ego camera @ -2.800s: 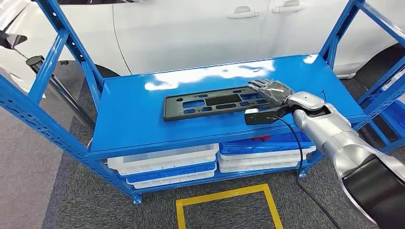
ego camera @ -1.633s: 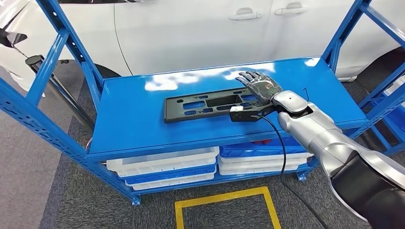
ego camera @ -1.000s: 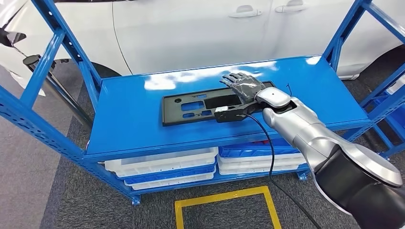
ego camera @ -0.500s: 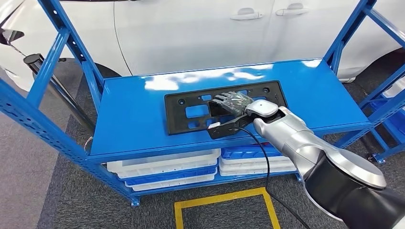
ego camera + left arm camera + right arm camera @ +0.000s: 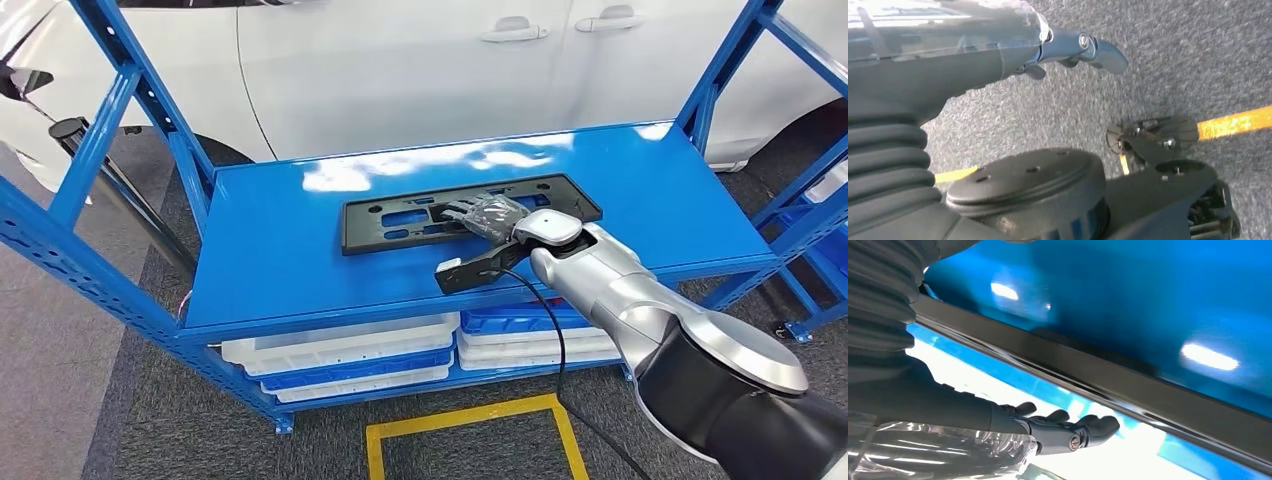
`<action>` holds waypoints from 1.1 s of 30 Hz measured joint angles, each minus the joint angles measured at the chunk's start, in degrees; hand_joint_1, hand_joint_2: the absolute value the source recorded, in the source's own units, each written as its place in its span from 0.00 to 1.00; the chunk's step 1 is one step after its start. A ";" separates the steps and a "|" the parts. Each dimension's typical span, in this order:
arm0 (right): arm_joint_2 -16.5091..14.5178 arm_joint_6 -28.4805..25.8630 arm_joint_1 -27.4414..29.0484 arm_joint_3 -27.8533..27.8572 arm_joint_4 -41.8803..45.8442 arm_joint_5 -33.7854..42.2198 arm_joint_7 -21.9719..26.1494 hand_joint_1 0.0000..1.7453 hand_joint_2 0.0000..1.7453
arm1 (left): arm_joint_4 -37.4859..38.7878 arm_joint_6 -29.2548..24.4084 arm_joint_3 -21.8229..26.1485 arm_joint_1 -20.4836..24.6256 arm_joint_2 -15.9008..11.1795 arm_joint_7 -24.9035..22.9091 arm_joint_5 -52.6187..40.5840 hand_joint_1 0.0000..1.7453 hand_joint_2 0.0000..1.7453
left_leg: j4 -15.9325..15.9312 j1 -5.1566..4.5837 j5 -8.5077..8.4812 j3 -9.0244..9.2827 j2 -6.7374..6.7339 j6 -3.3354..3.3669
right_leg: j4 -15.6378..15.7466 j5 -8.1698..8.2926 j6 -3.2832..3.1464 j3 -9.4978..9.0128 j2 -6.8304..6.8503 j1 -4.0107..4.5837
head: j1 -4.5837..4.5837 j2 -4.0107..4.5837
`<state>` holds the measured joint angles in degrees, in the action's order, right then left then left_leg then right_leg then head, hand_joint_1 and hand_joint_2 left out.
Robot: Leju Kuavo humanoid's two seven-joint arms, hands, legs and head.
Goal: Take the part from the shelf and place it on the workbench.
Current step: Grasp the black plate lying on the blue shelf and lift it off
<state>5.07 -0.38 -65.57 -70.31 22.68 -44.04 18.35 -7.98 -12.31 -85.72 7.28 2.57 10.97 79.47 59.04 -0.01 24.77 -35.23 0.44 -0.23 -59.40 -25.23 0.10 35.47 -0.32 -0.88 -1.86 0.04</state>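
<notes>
part (image 5: 400, 217), black flat plate w/ cutouts, lay on blue shelf (image 5: 280, 270) top, mid-deck. right hand (image 5: 487, 215) rested on part's centre; grip state not discernible. left hand (image 5: 998, 50) hung over floor, holding nothing.

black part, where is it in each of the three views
Head view: black part lies flat mid-shelf, right hand over its middle.
Right wrist view: the part runs as a dark bar diagonally across the frame, beyond the hand.
Left wrist view: not in it; grey carpet.
Shared landmark: the blue shelf top.
</notes>
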 joint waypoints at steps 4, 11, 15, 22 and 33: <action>-0.08 0.02 -0.47 -0.03 -0.02 0.02 0.01 0.00 1.00 | 0.00 -0.02 0.00 0.08 -0.03 0.05 0.00 0.00 0.00 | 8.04 0.31 4.58 -3.42 -0.08 -1.04 | 0.29 0.14 -0.61 -0.24 0.06 -0.26 | 0.00 0.00; -0.21 -2.80 -0.32 -0.54 -0.07 -1.37 -2.97 0.00 1.00 | 0.00 0.00 0.00 0.29 -0.03 0.24 -0.26 0.00 0.00 | 2.47 0.36 0.13 -0.81 -0.08 -0.38 | 0.29 0.03 -0.31 -0.43 0.02 -0.06 | 0.00 0.00; -0.60 -3.79 0.61 -0.94 -0.47 -2.05 -5.08 0.00 1.00 | 0.00 0.00 0.00 0.45 -0.01 0.22 -0.26 0.00 0.00 | -0.80 0.15 -0.30 0.64 -0.02 0.64 | 0.72 0.24 1.00 -0.45 0.02 0.03 | 0.00 0.00; -0.85 -4.00 2.08 -1.20 -1.57 -1.97 -5.95 0.19 1.00 | 0.00 -0.03 -0.01 0.41 0.03 0.20 -0.22 0.00 0.00 | -1.82 0.27 -0.96 0.96 -0.09 1.95 | -15.14 -6.86 2.09 6.98 0.11 -0.03 | 0.00 0.00; -1.44 -3.66 2.28 -1.25 -2.28 -1.27 -5.83 1.00 1.00 | 0.00 -0.24 0.00 0.04 0.05 0.65 -0.01 0.00 0.00 | 3.42 0.14 2.56 -1.06 -0.05 -0.56 | 0.46 0.23 -0.48 -0.28 0.31 -0.05 | 0.00 0.00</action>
<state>3.63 -4.03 -63.29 -71.56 20.40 -45.31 12.52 -7.98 -12.55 -85.72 7.32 2.62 11.62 79.47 62.46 0.13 27.32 -36.29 0.39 -0.79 -58.94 -24.99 -0.39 35.19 -0.01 -0.92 -1.86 0.04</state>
